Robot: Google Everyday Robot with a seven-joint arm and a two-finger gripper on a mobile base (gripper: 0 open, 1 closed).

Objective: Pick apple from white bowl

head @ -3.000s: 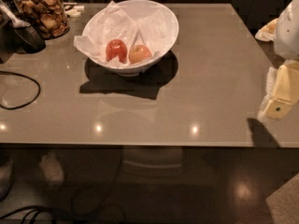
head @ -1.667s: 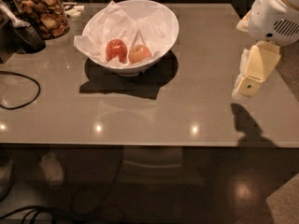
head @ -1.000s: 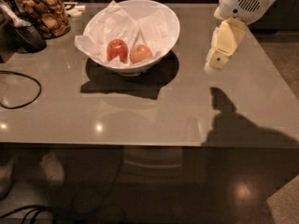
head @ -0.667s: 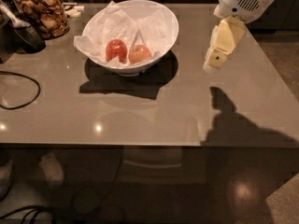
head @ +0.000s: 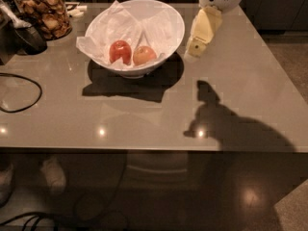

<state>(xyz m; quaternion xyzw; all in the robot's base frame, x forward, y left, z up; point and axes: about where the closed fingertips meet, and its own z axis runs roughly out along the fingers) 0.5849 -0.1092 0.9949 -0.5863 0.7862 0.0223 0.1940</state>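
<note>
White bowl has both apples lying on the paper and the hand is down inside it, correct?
Not quite. In the camera view the hand is outside the white bowl, beside its rim on the side away from the jar, not inside it. The apple and the red apple do lie on the paper.

- The apple [head: 143, 55]: small, round, pale yellow-orange with a reddish blush, resting low inside the white bowl [head: 149, 1], toward its near wall.
- The white bowl: wide, glossy, upright, lined with crumpled white paper.
- The gripper [head: 194, 48] hangs just beside the bowl's right rim.
</note>
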